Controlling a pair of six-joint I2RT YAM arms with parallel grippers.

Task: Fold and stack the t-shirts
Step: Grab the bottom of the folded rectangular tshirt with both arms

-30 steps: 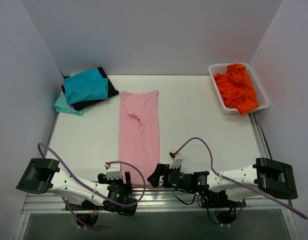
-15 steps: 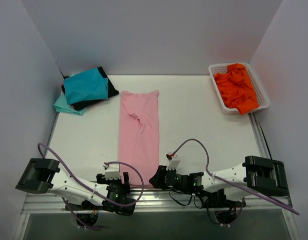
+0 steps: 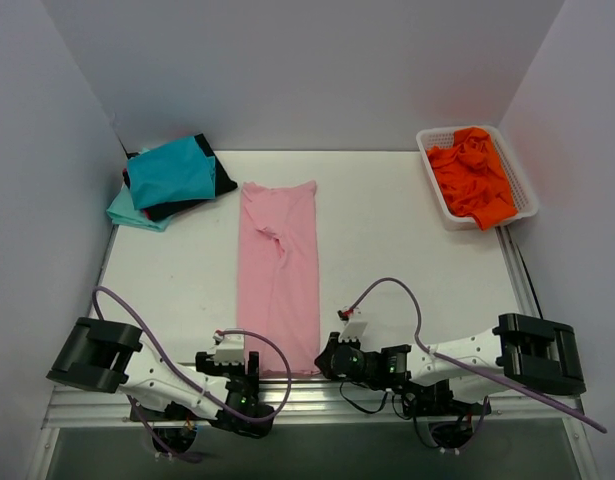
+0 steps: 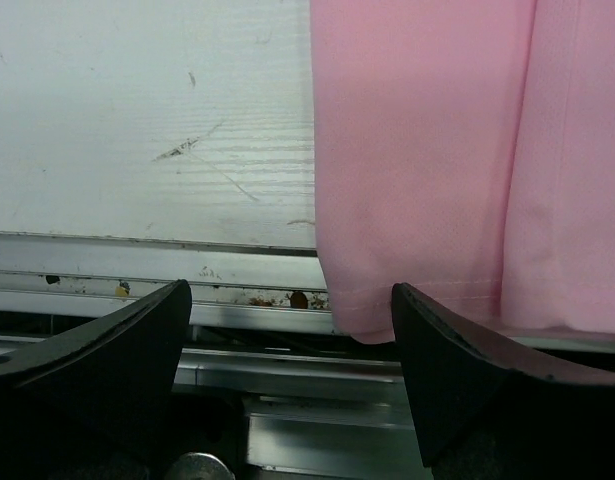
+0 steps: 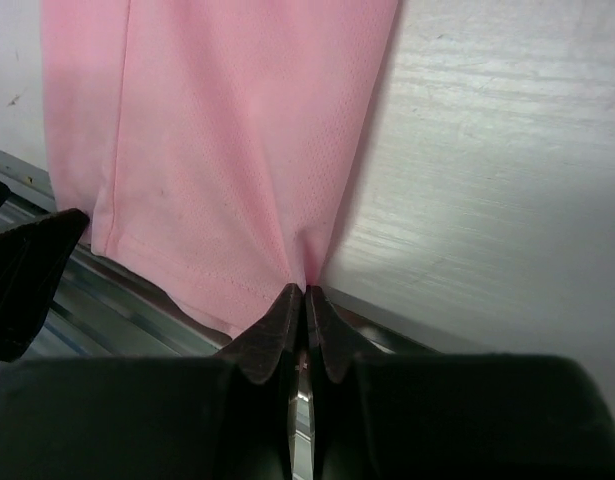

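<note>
- Right gripper (image 5: pixel 305 302): pinched shut on the near-right hem corner of the pink shirt (image 3: pixel 277 270).
- Left gripper (image 4: pixel 289 298): jaws wide, holding nothing, with the near-left hem corner just ahead.
- Pink shirt: flat, its long axis running away from both arms.

Both arms are lying low at the pink t-shirt's (image 3: pixel 277 270) near hem. The right gripper (image 5: pixel 305 300) is pinching its right corner, jaws closed; the left gripper (image 4: pixel 289 290) is gaping wide, straddling its left corner.
</note>
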